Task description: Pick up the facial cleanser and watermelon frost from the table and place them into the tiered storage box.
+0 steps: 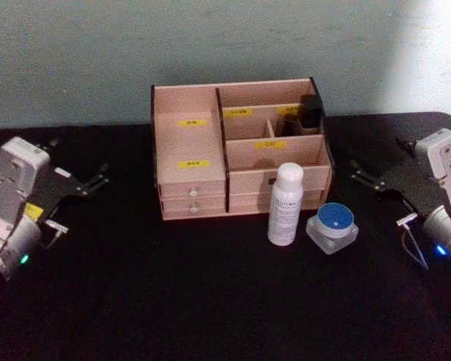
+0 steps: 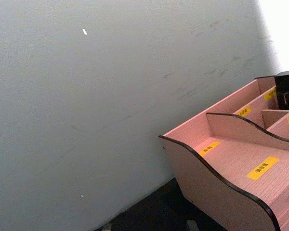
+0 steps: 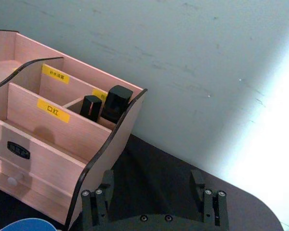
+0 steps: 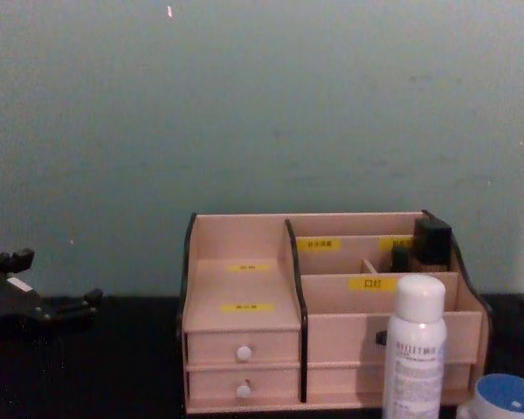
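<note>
I see my right hand (image 1: pixel 357 171) spread wide at frame right, apart from the white bottle (image 1: pixel 286 204) and blue-lidded jar (image 1: pixel 333 228) standing on the worktop (image 1: pixel 173 301) before the central box (image 1: pixel 188 150); left hand (image 1: pixel 101 175) wide, far left

dim room overall. a bright washed-out patch falls on the wall (image 1: pixel 436 53) at the right, glaring white in both wrist views. the black table (image 1: pixel 173 301) swallows detail, and soft shadows sit inside the tiered storage box (image 1: pixel 188 150).
</note>
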### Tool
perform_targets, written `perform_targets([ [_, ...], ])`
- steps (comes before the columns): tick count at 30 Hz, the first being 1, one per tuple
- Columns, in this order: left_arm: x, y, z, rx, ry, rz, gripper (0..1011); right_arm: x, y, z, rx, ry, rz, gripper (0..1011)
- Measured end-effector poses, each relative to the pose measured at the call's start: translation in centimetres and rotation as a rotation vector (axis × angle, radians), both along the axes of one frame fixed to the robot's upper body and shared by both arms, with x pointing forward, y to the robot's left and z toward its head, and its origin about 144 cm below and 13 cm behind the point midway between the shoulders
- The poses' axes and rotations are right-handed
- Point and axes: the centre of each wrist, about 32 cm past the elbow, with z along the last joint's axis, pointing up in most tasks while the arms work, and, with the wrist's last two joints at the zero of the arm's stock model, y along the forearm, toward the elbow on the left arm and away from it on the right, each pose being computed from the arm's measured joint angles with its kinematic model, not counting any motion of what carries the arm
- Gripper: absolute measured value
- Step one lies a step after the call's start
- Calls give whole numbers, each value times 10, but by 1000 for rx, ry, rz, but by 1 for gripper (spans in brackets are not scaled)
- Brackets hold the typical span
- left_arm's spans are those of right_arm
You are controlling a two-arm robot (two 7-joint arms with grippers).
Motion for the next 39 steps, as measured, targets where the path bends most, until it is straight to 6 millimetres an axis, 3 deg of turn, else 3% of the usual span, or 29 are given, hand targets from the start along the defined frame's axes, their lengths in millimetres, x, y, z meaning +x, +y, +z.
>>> perform_targets([
  [39,0,0,0,0,0,0,1001,0,0,0,0,0,0,1002],
])
